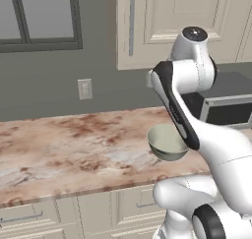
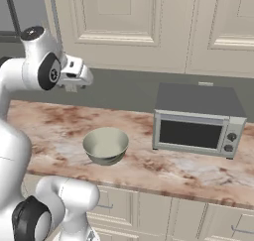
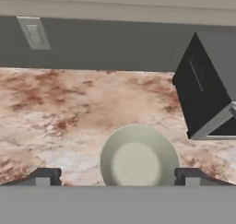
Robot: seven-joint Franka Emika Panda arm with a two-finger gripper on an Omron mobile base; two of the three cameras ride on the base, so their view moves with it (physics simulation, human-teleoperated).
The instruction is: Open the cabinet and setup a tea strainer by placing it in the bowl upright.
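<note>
The cream cabinet [image 1: 162, 21] hangs on the wall above the counter with its door shut. Its long metal bar handle [image 1: 131, 24] runs down the left side of the door. A pale grey-green bowl [image 1: 167, 142] stands empty on the marble counter, also seen from the right [image 2: 105, 145] and from above [image 3: 138, 157]. My gripper [image 2: 72, 86] hovers high over the counter, left of and above the bowl, below the cabinet. In the hand view the gripper [image 3: 117, 177] is open, its tips wide apart with nothing between them. The tea strainer is hidden.
A grey toaster oven [image 2: 196, 121] sits on the counter right of the bowl. A wall outlet [image 1: 84, 89] and a window [image 1: 39, 16] lie to the left. Low cream drawers [image 1: 29, 216] run under the marble counter [image 1: 64, 144].
</note>
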